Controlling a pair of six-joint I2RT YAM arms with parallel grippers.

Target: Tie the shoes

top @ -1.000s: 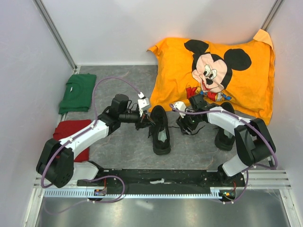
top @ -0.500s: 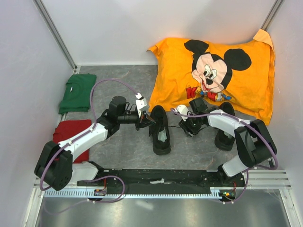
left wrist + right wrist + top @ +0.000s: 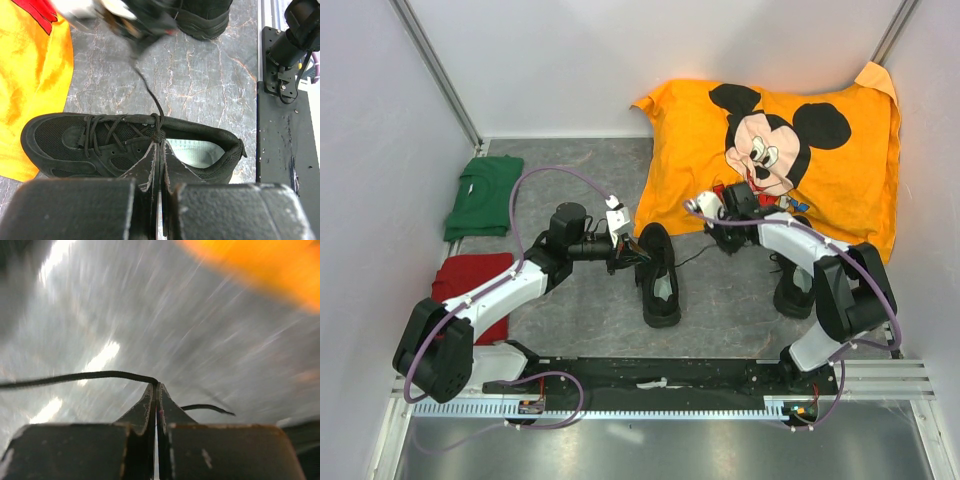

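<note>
Change: over the last second the right gripper (image 3: 157, 386) has travelled from beside the shoes toward 12 o'clock, up to the pillow's near edge, and its jaws have gone from apart to pressed together. The left arm has barely shifted.
Centre shoe (image 3: 660, 285): we find it flat on the grey table (image 3: 580, 160) near mid-scene, toe toward 12 o'clock, pale insole showing.
Lace (image 3: 90, 376): runs from that shoe's lacing toward 2 o'clock, off the table, into the right gripper.
Right gripper, state: closed, pinching the lace between its tips; its wrist view is motion-blurred.
Left gripper (image 3: 159, 145): at the shoe's 9 o'clock side, tips closed on the other strand (image 3: 159, 131) at the top of the lacing.
Second shoe (image 3: 790, 298): at 3 o'clock of the first, partly under the right arm.
Pillow (image 3: 820, 170): orange, cartoon mouse print, at 1 o'clock.
Green cloth (image 3: 485, 195): at 10 o'clock.
Red cloth (image 3: 470, 275): at 9 o'clock.
</note>
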